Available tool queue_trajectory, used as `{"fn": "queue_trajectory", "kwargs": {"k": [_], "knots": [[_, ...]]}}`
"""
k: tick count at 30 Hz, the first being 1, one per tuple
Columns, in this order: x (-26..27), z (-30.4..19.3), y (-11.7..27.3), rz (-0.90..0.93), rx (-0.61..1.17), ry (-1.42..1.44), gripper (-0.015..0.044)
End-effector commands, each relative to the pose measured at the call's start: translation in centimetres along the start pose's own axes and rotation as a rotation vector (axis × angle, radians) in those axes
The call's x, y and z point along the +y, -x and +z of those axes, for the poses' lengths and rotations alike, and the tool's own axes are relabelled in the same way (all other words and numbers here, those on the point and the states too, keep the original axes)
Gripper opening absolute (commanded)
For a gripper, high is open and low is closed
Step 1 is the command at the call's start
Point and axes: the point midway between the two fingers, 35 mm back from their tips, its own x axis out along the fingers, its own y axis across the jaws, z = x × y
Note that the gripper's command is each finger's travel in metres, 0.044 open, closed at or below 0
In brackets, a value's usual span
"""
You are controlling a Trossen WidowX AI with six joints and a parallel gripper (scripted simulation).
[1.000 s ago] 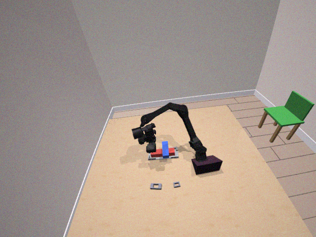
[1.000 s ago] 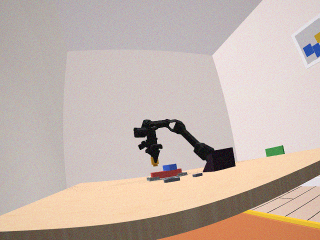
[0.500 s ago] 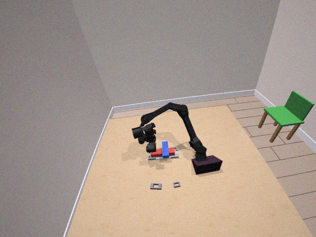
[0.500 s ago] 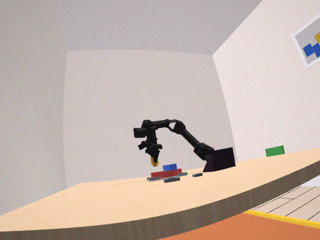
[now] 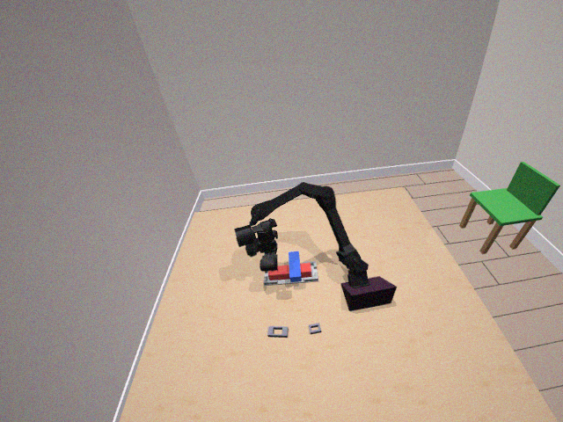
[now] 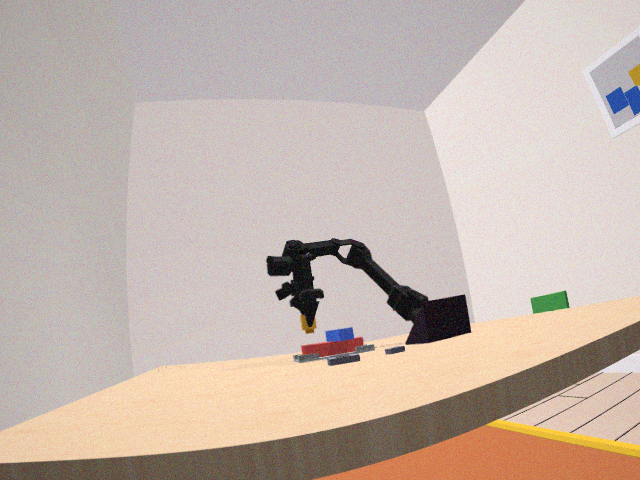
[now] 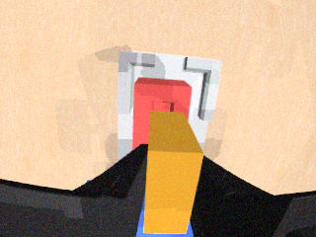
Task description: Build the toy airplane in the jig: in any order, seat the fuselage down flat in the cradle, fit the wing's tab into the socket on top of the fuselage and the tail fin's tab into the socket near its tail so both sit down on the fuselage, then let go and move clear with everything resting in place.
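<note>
The red fuselage (image 5: 278, 272) (image 6: 330, 348) (image 7: 142, 109) lies in the pale grey jig cradle (image 5: 273, 282) (image 6: 306, 357) (image 7: 211, 96) and looks flat. The blue wing (image 5: 294, 265) (image 6: 339, 334) (image 7: 140, 230) lies crosswise on top of the fuselage's middle. My gripper (image 5: 269, 264) (image 6: 309, 321) (image 7: 164, 152) is shut on the yellow-orange tail fin (image 6: 308, 329) (image 7: 170, 197) and holds it upright above the fuselage's tail end, with a gap below. In the wrist view the tail socket (image 7: 163, 106) shows just beyond the fin's far edge. The fin's tab is hidden.
Two small grey rectangular frames, the larger (image 5: 285, 331) (image 6: 343, 360) and the smaller (image 5: 314, 331) (image 6: 394, 350), lie on the table to one side of the jig. The arm's dark base (image 5: 369, 294) (image 6: 448, 316) stands beyond the jig's other end.
</note>
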Motion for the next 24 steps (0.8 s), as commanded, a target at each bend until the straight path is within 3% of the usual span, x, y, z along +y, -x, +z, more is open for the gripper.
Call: {"fn": "queue_trajectory", "kwargs": {"k": [1,24], "knots": [[-0.1,0.0,-0.5,-0.004,0.0,0.003,0.0065],[-0.1,0.0,-3.8,-0.006,-0.001,0.003,0.0065]]}}
